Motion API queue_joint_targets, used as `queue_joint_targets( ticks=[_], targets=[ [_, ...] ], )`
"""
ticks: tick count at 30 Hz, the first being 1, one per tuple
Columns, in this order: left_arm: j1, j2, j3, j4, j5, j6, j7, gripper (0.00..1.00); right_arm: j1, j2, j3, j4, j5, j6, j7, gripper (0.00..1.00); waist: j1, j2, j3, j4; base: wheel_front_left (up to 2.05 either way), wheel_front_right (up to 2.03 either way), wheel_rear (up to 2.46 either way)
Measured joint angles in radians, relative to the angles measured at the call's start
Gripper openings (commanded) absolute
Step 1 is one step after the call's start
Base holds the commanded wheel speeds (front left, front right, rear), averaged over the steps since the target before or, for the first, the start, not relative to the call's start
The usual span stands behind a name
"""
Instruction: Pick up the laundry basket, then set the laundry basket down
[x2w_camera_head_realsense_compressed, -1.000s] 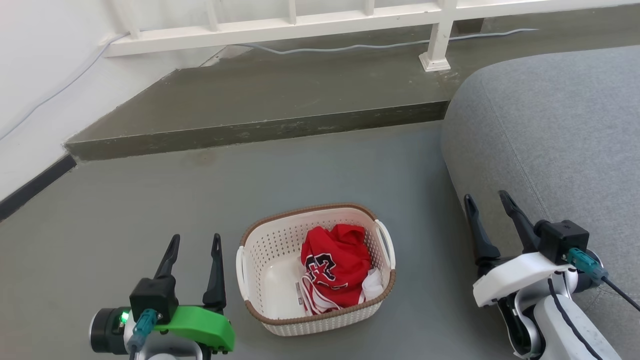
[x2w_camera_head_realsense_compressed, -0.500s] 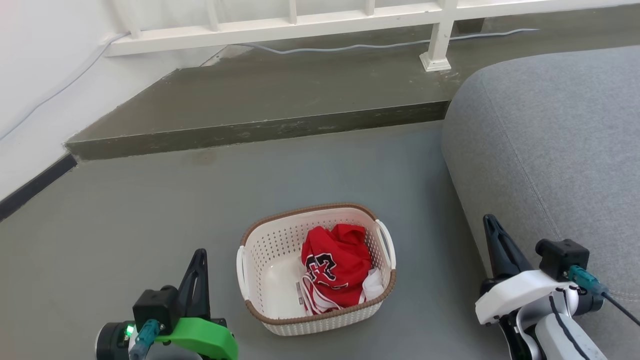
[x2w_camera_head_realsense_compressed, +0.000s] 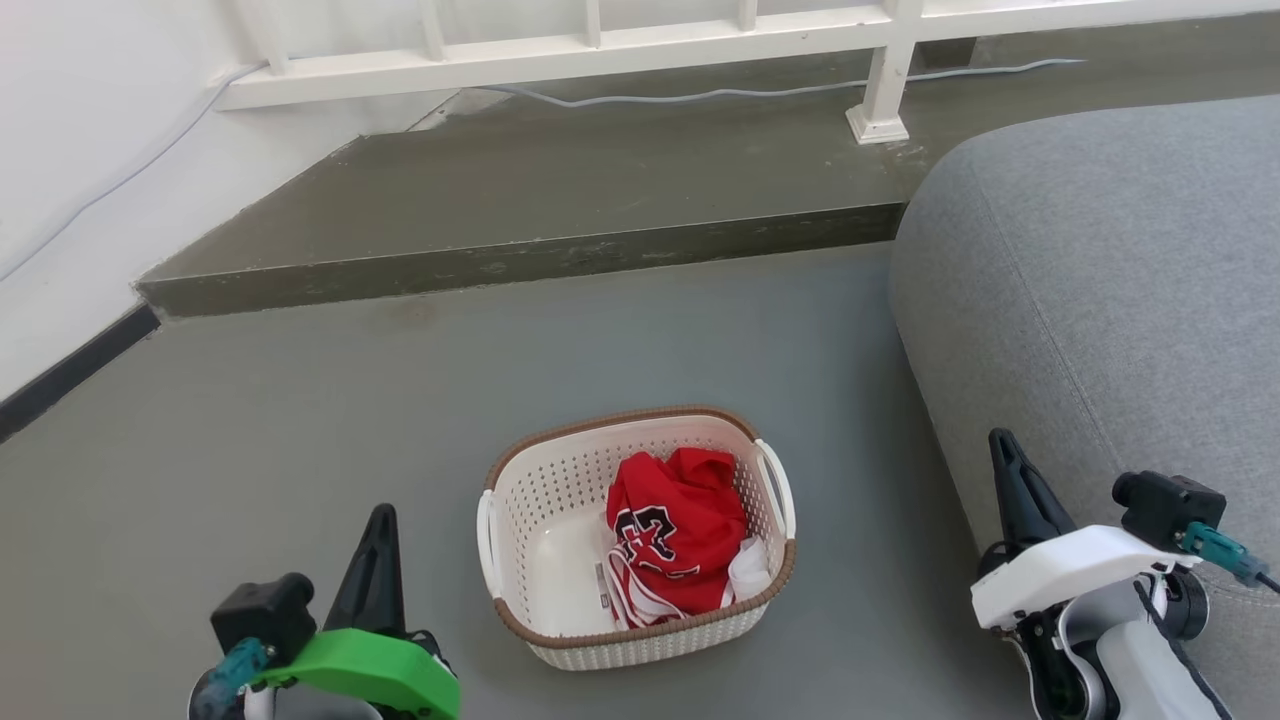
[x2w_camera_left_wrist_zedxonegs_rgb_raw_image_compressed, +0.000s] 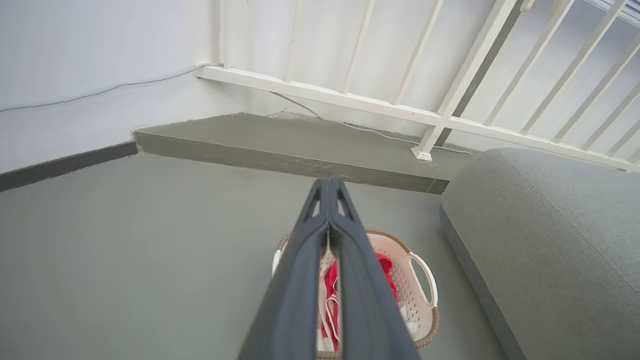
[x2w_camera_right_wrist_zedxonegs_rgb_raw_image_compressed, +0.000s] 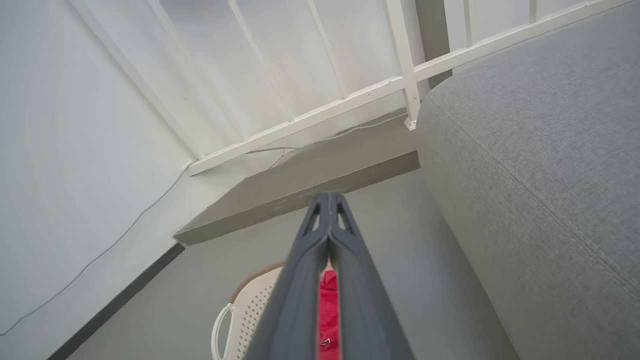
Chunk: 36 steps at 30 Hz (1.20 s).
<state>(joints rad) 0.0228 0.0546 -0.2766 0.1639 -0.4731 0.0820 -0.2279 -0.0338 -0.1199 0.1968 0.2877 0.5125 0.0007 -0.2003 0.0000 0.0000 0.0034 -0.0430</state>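
Our left gripper (x2w_camera_head_realsense_compressed: 379, 522) and right gripper (x2w_camera_head_realsense_compressed: 1002, 450) point forward, both pressed closed and empty. The laundry basket (x2w_camera_head_realsense_compressed: 625, 417) sits between them — untouched.

Head looks down; both wrists see the basket (x2w_camera_head_realsense_compressed: 540, 490).

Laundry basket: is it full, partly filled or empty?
Partly filled: the laundry basket holds a crumpled red jersey; bare bottom shows beside it.

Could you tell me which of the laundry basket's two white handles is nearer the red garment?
The handle on the robot's right, toward the grey sofa; the red garment is bunched against that side, away from the left handle.
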Motion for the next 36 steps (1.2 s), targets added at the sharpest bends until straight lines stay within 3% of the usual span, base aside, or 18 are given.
queue_joint_targets(
  ticks=[36],
  targets=[
    [-0.003,0.010,0.116,0.022,-0.468,-0.066,0.114,0.00,-0.006,0.030,-0.128,0.000,0.420,0.043,0.123,0.00,0.0000,0.0000,0.000,0.016,0.00,0.00,0.00]
  ],
)
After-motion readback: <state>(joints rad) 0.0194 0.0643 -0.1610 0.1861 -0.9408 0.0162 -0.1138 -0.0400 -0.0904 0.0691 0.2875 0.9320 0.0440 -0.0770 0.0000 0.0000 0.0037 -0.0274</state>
